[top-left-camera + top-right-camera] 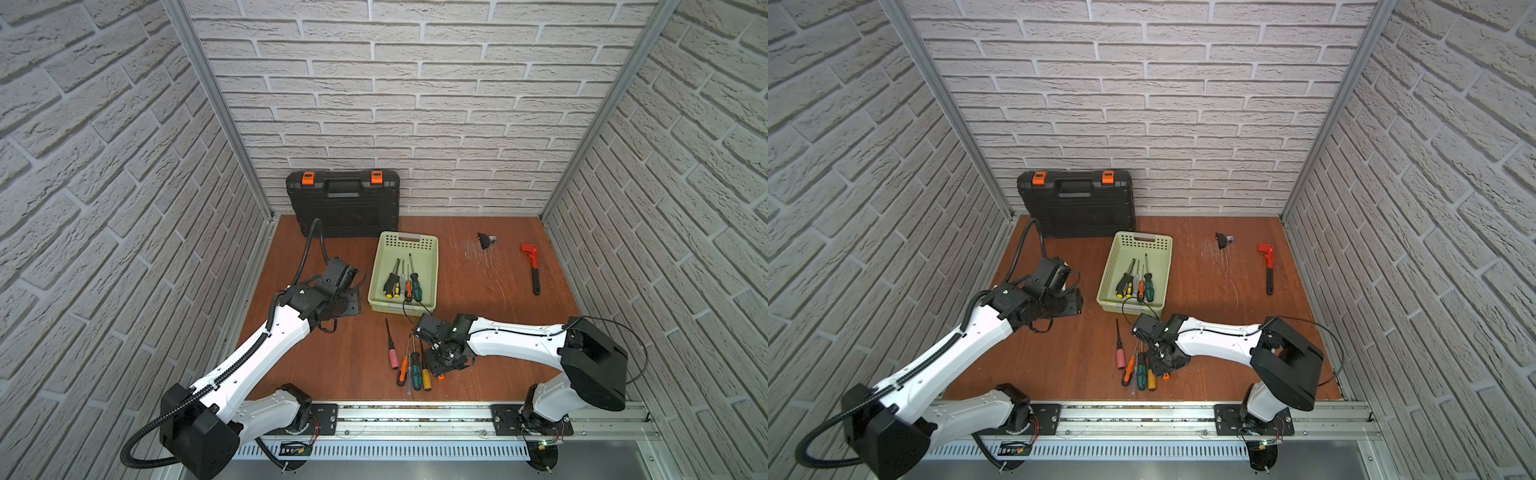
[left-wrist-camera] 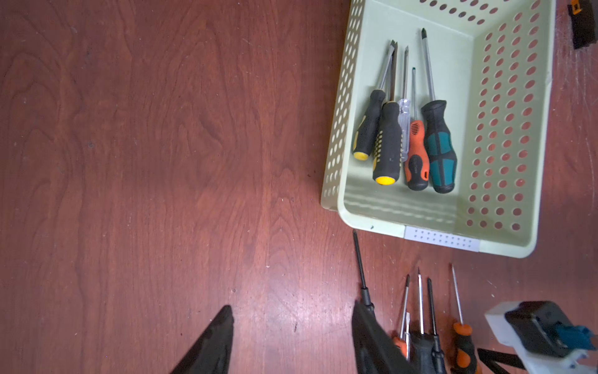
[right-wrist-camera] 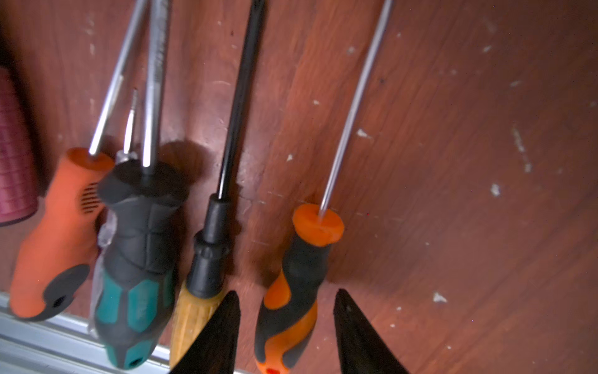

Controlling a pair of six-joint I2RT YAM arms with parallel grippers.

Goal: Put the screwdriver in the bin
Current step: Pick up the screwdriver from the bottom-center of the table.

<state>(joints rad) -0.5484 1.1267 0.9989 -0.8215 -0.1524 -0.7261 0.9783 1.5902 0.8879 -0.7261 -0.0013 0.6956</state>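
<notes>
An orange-and-black-handled screwdriver lies on the wooden table, its thin shaft pointing away. My right gripper is open and straddles that handle, with a gap showing on each side. In a top view only the handle's orange end peeks out under the right gripper. The pale green bin stands just behind, with several screwdrivers inside. My left gripper is open over bare table, left of the bin.
Loose screwdrivers lie beside the right gripper: pink-handled, orange, teal, yellow. A black toolcase leans on the back wall. A red pipe wrench and a small black object lie far right.
</notes>
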